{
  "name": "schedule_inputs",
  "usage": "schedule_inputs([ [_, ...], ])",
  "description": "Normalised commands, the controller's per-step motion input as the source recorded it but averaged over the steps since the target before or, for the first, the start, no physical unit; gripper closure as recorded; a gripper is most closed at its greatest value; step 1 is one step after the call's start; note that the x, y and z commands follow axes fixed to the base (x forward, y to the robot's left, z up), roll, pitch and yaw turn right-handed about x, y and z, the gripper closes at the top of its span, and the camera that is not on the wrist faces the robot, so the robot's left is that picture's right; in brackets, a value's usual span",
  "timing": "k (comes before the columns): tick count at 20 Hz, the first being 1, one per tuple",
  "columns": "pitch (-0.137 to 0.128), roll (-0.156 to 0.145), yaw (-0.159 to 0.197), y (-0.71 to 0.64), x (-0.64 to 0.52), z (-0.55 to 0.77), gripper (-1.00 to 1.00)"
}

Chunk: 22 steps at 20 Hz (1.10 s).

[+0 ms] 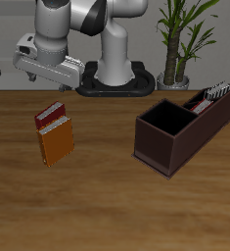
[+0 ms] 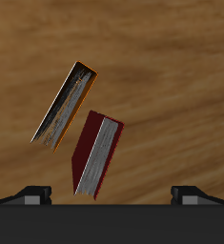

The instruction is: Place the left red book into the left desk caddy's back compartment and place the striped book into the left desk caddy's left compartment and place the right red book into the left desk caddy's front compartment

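Note:
The left red book [image 1: 50,117], small and bright red with white page edges, stands on the table just behind an orange-brown book [image 1: 57,143]. The wrist view shows both from above: the left red book [image 2: 96,152] and the orange-brown book [image 2: 66,105]. My gripper [image 1: 33,71] hangs high above and behind them; in the wrist view the gripper [image 2: 112,196] is open with nothing between its fingers. The left desk caddy [image 1: 163,147] is a long dark maroon box. The striped book [image 1: 219,91] sticks up from its far end, with a dark red edge [image 1: 199,101] beside it, perhaps the right red book.
The robot's base [image 1: 116,74] stands at the back of the table. A potted plant [image 1: 180,39] is behind the caddy. The caddy's large section nearest the table's front shows nothing inside.

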Motion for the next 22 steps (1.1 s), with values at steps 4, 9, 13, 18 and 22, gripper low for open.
schedule_inputs([
  [4,0.03,0.006,-0.024,-0.03,0.07,-0.16,-1.0],
  [9,-0.007,0.005,0.018,0.04,0.02,-0.04,-1.0],
  [13,-0.001,0.018,0.023,-0.01,-0.03,-0.04,-1.0],
  [18,0.002,-0.003,-0.013,-0.23,0.02,0.0,-1.0],
  [22,0.012,0.029,0.055,-0.31,0.07,0.0,-1.0],
])
